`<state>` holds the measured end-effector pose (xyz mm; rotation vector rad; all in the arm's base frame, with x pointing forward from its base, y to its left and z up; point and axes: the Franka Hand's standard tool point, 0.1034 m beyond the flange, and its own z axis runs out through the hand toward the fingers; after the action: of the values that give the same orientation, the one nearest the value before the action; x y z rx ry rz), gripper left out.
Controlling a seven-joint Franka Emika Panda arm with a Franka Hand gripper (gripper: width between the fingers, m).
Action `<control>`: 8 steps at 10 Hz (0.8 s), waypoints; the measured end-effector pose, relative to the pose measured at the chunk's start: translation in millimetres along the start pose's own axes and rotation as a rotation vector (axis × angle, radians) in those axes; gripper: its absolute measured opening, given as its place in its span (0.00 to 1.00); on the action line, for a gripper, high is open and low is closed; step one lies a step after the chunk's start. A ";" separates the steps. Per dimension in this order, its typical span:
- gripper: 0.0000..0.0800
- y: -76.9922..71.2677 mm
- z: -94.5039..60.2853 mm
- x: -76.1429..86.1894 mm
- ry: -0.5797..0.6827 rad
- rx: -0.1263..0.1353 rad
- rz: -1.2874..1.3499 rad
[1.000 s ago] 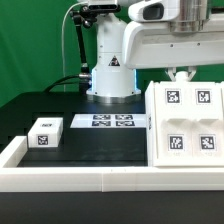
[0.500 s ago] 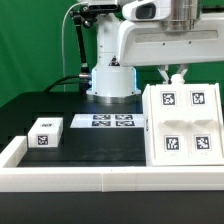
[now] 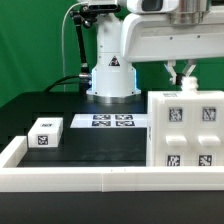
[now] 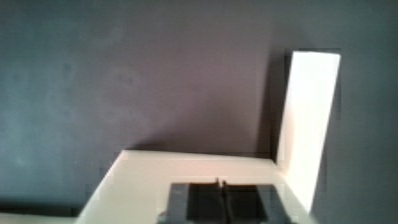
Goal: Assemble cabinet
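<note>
Pincer [image 3: 182,76] is hanging straight over the cabinet [image 3: 187,132], with its tips sitting at the cabinet's top edge. I can't tell if they're touching it or just clear of it. The pincer is closed: the exterior view is showing it too small to tell, but the wrist view is showing the fingers [image 4: 199,203] together as one dark block with a thin seam. The cabinet is standing directly below the pincer on the black table [image 3: 100,148], with its four-tag face pointing at the exterior camera. The wrist view is catching white cabinet wall [image 4: 315,110] right beside the fingers, with dark table beyond. A small white tagged block [image 3: 45,131] is lying well apart from the pincer, toward the exterior view's left, near the white rail [image 3: 90,180]. The marker board [image 3: 112,121] is lying flat between that block and the cabinet, lower than the pincer. The arm's base [image 3: 110,75] is standing behind the board.
</note>
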<state>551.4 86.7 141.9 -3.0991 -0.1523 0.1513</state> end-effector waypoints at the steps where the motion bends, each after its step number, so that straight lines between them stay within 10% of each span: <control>1: 0.00 -1.5 -2.9 6.0 0.007 0.000 -0.004; 6: 0.15 -1.2 -1.4 5.6 0.007 0.000 -0.004; 8: 0.59 -1.2 -1.2 5.5 0.006 0.000 -0.004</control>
<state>556.8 88.4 142.6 -3.0986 -0.1577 0.1412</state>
